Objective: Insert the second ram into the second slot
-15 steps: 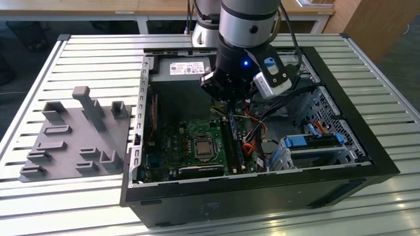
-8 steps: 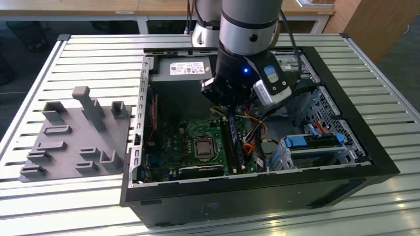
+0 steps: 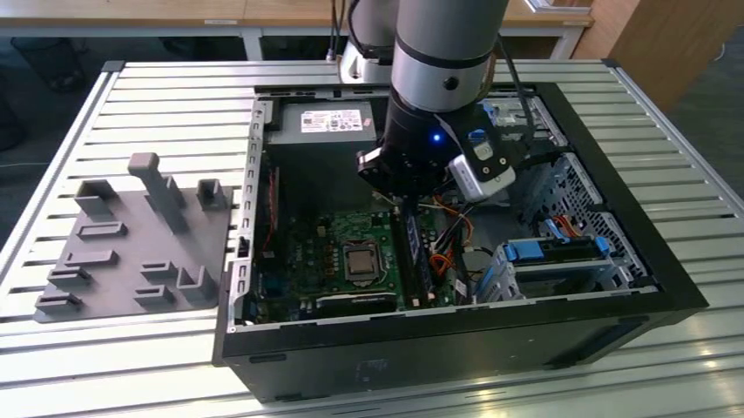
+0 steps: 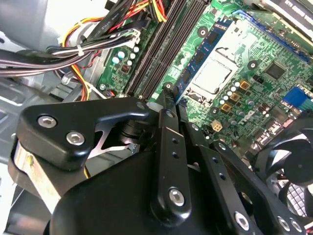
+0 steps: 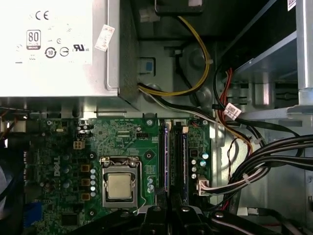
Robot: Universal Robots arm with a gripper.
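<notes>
Pincer: the gripper (image 4: 174,96) reaches down inside the open computer case (image 3: 465,357), low over the motherboard (image 5: 122,137). In the second wrist view its fingers (image 4: 168,147) are drawn together at the tips.
Second ram: the second ram (image 5: 166,156) is held on edge above the board and reaches out on both sides of the pincer. Its middle is right at the pincer's tips. The tips pinch it.
Other stick: another blue stick (image 5: 185,156) stands parallel to it, one slot over.
Processor socket (image 5: 120,186): just beside the second ram, on the side away from the other stick, near the pincer.
Cable bundle (image 5: 264,161): near the pincer, on the side opposite the socket.
Power supply (image 5: 49,44): near the pincer, past one end of the sticks.
Fixture plate (image 3: 117,261): grey, on the slatted table (image 3: 174,87) outside the case, well apart from the pincer, on the exterior view's left.
</notes>
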